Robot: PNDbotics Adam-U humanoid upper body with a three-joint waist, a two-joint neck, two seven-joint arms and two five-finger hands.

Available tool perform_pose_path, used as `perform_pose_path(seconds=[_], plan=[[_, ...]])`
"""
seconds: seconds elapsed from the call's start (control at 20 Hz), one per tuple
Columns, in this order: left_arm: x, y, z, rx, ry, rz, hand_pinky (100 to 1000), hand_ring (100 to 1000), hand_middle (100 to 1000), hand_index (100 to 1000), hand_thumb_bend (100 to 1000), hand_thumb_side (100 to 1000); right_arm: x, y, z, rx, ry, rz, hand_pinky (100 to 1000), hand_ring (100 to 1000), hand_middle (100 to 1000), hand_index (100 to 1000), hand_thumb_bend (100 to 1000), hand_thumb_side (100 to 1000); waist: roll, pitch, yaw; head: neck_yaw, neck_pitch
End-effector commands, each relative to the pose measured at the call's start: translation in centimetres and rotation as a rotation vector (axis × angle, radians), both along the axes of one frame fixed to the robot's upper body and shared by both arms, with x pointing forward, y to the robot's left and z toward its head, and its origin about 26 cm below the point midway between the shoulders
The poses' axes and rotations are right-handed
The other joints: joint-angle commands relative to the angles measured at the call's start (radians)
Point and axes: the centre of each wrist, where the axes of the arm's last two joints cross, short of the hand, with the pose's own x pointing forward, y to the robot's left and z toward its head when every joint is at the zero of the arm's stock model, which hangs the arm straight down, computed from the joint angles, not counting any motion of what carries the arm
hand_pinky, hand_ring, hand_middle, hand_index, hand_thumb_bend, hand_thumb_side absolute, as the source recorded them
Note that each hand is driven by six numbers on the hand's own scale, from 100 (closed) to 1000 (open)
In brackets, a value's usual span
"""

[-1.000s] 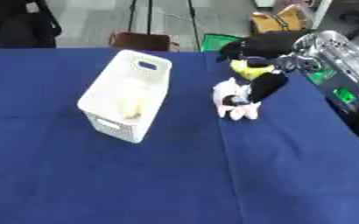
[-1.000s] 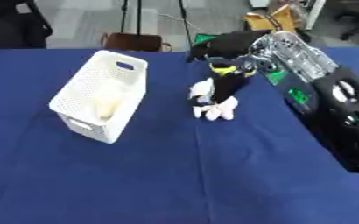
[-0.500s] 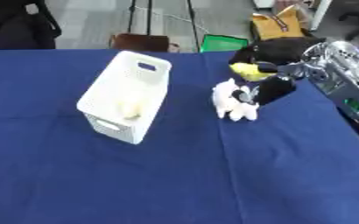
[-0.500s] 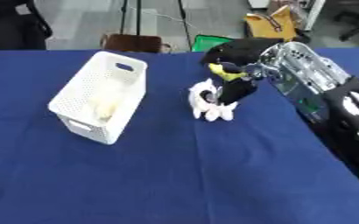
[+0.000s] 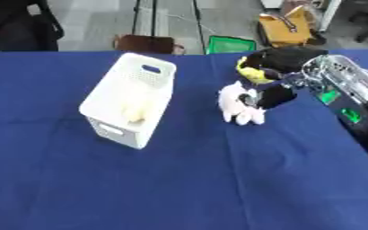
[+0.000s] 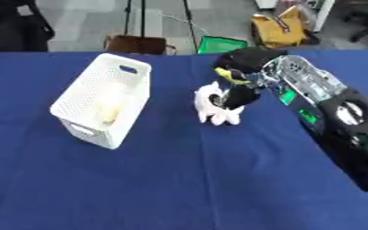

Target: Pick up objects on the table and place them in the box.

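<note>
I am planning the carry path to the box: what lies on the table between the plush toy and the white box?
Nothing: between the toy and the box only bare blue tablecloth shows, in both eye views.

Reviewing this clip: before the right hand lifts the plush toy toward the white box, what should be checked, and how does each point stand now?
1. Right hand at the plush toy: ok, it touches the toy.
2. Fingers closed round the toy: cannot tell.
3. Toy off the table: not ok, it rests on the cloth.
4. White box open on top: ok.
5. Room in the box: ok, one pale yellow item inside.
6. Left hand: not in view.
</note>
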Motion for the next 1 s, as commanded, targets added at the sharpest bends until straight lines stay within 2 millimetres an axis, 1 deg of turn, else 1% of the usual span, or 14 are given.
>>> perform_pose_path(seconds=[0.05,0.15,0.35,0.5,0.55,0.6,1.0], plan=[[-0.2,0.0,0.8,0.019,-0.025,-0.004,732,694,707,695,100,534,0.7,-0.4,0.5,-0.018,-0.005,-0.032,965,1000,979,1000,527,725,0.002,-0.014,0.002,-0.002,-0.01],[-0.2,0.0,0.8,0.021,-0.024,-0.007,732,694,707,695,100,535,1.0,-0.4,0.2,-0.023,0.01,-0.043,966,1000,983,1000,541,716,0.002,-0.012,0.003,-0.002,-0.01],[-0.2,0.0,0.8,0.02,-0.024,-0.009,732,694,707,695,100,534,1.6,-0.6,-0.2,-0.035,0.022,-0.067,966,1000,980,1000,538,704,0.002,-0.01,0.004,-0.004,-0.013],[-0.2,0.0,0.8,0.018,-0.024,-0.009,732,694,707,694,100,534,1.9,-0.7,-0.5,-0.041,0.029,-0.073,965,1000,971,1000,520,709,0.002,-0.009,0.004,-0.004,-0.015],[-0.2,0.0,0.8,0.018,-0.024,-0.009,732,693,706,694,100,530,2.0,-0.7,-0.6,-0.041,0.028,-0.075,964,1000,970,1000,488,684,0.002,-0.009,0.004,-0.004,-0.015],[-0.2,-0.1,0.8,0.019,-0.024,-0.011,732,693,706,694,100,534,2.2,-0.8,-0.8,-0.037,0.027,-0.085,964,1000,969,1000,508,709,0.002,-0.009,0.004,-0.005,-0.016],[-0.2,-0.1,0.7,0.017,-0.02,-0.015,732,693,707,694,100,535,3.2,-1.4,-1.8,-0.019,0.017,-0.119,961,1000,957,1000,481,734,0.004,-0.008,0.006,-0.009,-0.019]])
